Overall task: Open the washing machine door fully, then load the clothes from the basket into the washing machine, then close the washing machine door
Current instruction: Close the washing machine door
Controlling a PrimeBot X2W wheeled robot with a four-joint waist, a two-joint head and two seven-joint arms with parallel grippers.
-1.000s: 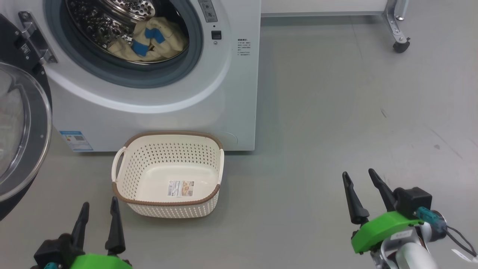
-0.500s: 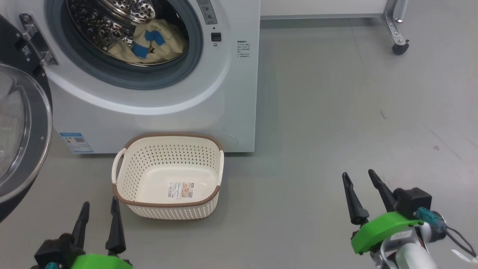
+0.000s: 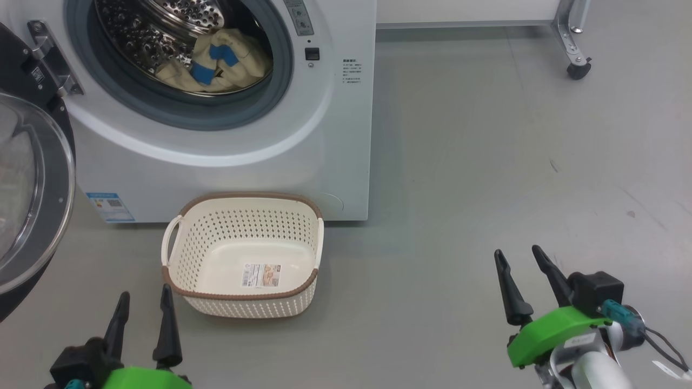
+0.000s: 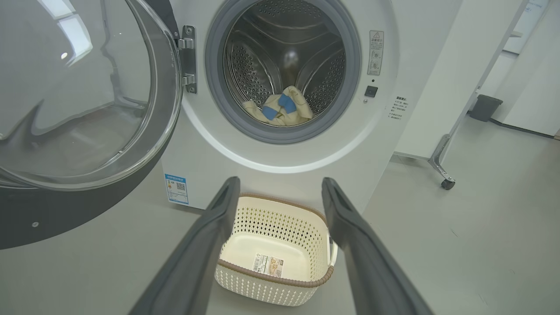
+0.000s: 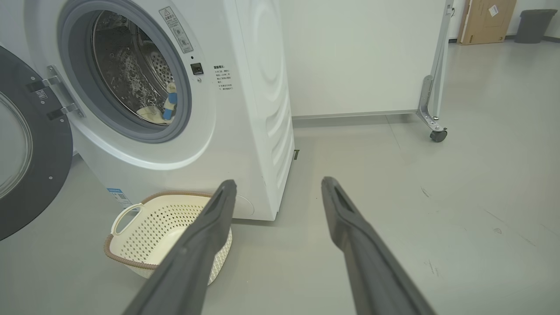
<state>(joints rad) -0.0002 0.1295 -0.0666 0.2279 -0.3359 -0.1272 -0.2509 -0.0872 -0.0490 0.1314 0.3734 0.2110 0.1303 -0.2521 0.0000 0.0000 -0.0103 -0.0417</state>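
Nearest, two claws hang low over the floor (image 3: 459, 189): the left claw (image 3: 146, 292) and the right claw (image 3: 516, 250), each spread wide and gripping nothing. Just beyond the left one sits one basket (image 3: 248, 308), its bottom bare but for one label (image 3: 262, 274), close against the washer (image 3: 227, 173). The one door (image 3: 32, 189) stands swung wide at the left. In the drum (image 3: 146, 27) lies one heap of clothes (image 3: 216, 62), two blue patches showing; I can't count the pieces. Farther right, one caster (image 3: 578, 69).

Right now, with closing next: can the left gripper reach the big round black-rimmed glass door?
No. The left gripper hangs open near the swung-open door's lower rim, with bare floor between them; the cream perforated plastic basket stands to its other side.
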